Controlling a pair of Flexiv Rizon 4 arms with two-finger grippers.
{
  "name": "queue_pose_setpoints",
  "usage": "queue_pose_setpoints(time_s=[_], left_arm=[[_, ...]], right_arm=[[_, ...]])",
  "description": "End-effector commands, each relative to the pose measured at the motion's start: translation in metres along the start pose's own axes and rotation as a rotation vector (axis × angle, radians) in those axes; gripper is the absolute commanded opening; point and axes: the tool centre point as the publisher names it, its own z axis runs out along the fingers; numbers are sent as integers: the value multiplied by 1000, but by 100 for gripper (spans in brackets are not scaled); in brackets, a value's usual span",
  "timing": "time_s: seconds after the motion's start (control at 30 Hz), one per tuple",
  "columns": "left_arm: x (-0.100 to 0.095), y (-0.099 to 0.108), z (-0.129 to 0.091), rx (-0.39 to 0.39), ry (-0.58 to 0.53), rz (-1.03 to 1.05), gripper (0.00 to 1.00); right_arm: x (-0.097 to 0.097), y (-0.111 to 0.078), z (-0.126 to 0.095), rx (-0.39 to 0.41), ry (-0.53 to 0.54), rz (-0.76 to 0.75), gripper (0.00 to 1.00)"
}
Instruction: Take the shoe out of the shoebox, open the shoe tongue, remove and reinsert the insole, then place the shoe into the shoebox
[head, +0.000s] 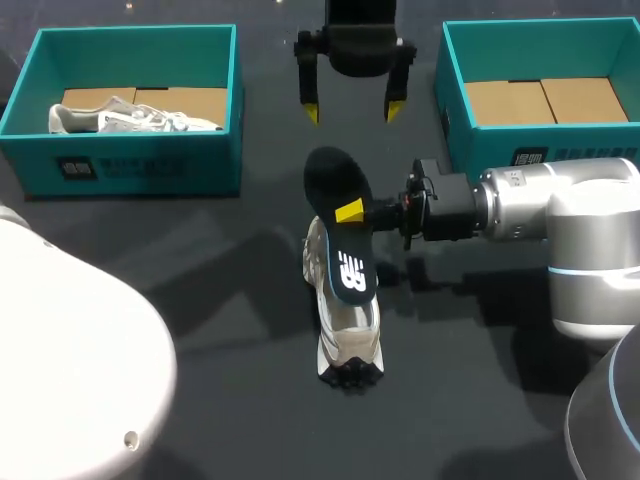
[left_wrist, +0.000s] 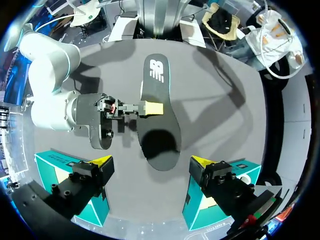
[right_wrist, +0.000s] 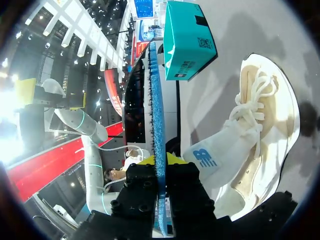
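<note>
And here's the right claw (head: 350, 212), coming in from the right side and pinching the dark insole (head: 352, 265) by its edge, one yellow tip flat on the top face. The insole hangs in the air over the white shoe (head: 348, 335), which sits upright on the dark tabletop (head: 200, 300) near the middle, between the two boxes and closer to the robot. In the right wrist view the insole (right_wrist: 154, 100) runs edge-on between the fingers of the right claw (right_wrist: 160, 162), with the shoe (right_wrist: 260, 125) just beside, laces loose and tongue pulled out.

The left claw (head: 353, 108) hangs at the far side of the tabletop, fingers spread wide, gripping nothing; its own view looks down on the insole (left_wrist: 157, 100).

The left shoebox (head: 130, 165) has a second shoe (head: 130, 118) inside. In the right shoebox (head: 500, 158) only the cardboard floor shows.
</note>
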Motion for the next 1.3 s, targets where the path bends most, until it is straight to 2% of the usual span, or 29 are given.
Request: queue_pose_setpoints(time_s=[0.03, 0.17, 0.43, 0.73, 1.27, 1.3], left_arm=[[20, -8, 9, -11, -89, 8, 100], [33, -12, 14, -5, -175, 4, 100], [71, -25, 10, 16, -485, 10, 100], [94, -32, 11, 76, -754, -15, 100], [96, -32, 12, 74, -769, -21, 100], [98, -33, 15, 46, -793, -25, 100]], right_arm=[[0, -1, 0, -1, -3, 0, 0], [0, -1, 0, -1, -3, 0, 0], [0, -1, 0, -1, -3, 0, 0], [0, -1, 0, -1, -3, 0, 0], [0, -1, 0, -1, -3, 0, 0], [0, -1, 0, -1, -3, 0, 0]])
